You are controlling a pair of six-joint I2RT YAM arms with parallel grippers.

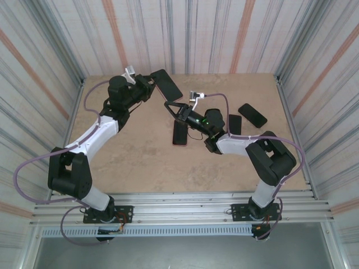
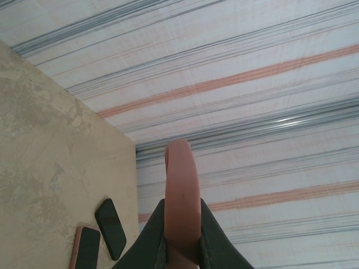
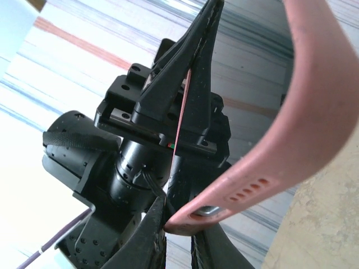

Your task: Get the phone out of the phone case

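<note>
Tan table (image 1: 140,162): three loose phones (image 1: 252,115) near held phone case (image 2: 180,202).

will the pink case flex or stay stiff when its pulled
Likely stiff: the pink case keeps its flat shape. Probably light too, since the right gripper seems to hold it by one corner alone. The soft-looking surface should not slip easily.

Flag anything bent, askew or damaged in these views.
The pink phone case looks flat: the right tool pinches one corner while the left tool clamps it edge-on. It looks neither flexed nor torn; nothing stands out.
</note>
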